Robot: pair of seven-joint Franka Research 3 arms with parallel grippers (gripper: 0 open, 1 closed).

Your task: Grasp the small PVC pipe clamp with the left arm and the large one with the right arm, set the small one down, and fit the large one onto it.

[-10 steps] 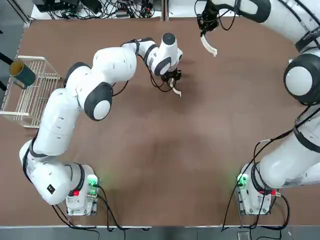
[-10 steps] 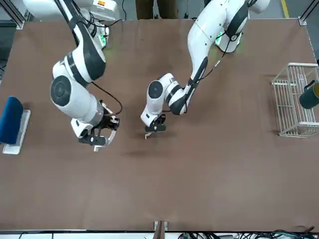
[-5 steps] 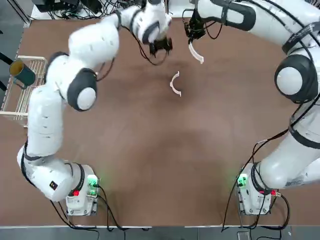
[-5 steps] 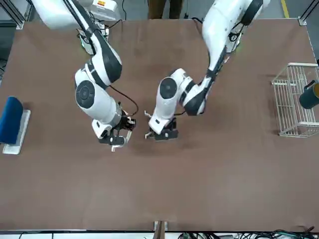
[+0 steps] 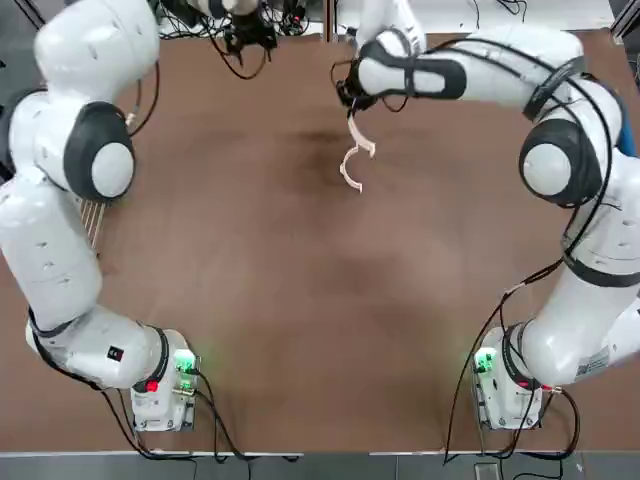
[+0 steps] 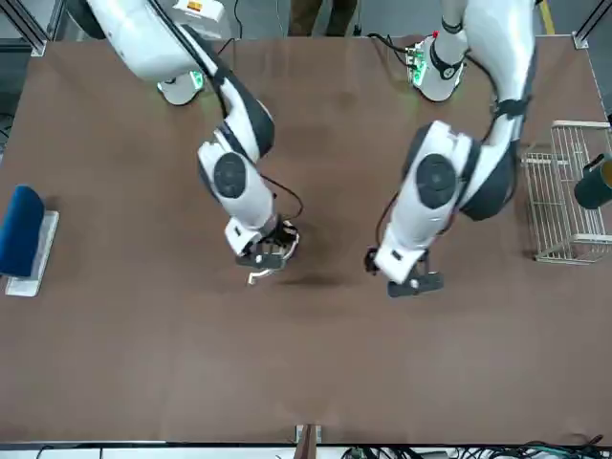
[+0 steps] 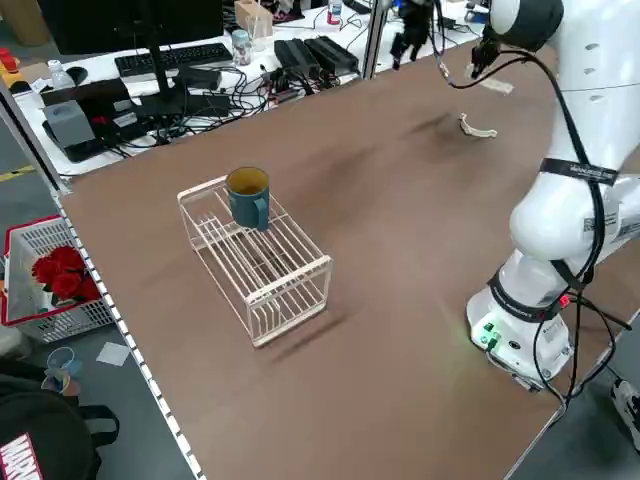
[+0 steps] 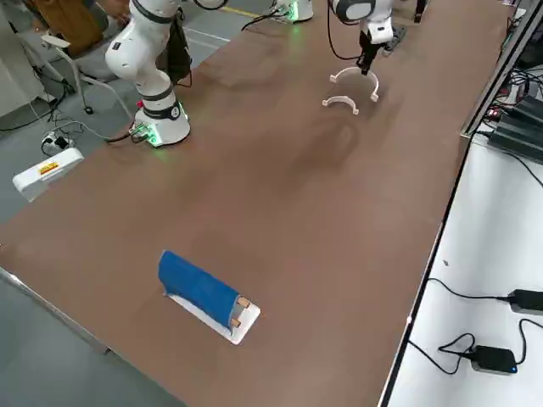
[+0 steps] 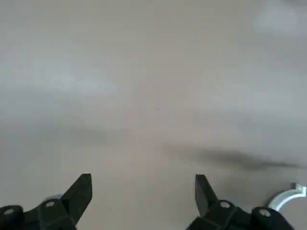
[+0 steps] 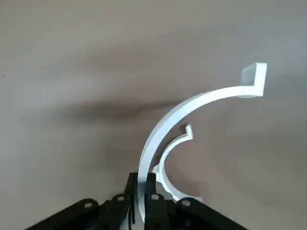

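The small clamp [image 5: 350, 169] lies alone on the brown table, also seen in the right side view [image 8: 339, 103] and the left side view [image 7: 478, 129]. My right gripper [image 5: 349, 103] hangs just beyond it, shut on one end of the large clamp [image 5: 361, 139]. In the right wrist view the large clamp [image 10: 192, 108] arcs out from my right gripper [image 10: 142, 191], with the small clamp [image 10: 165, 163] right beneath it on the table. My left gripper [image 9: 142, 191] is open and holds nothing. It hangs high near the table's far edge [image 5: 250, 30], well away from both clamps.
A wire rack [image 7: 255, 265] with a teal mug [image 7: 248, 195] on top stands at the table's left side. A blue block on a white base [image 8: 199, 288] lies at the right side. Cables [image 5: 200, 15] run along the far edge.
My left gripper has let go of the small clamp on the table and pulled up and away to the far left. My right gripper has brought the large clamp in over the small one.
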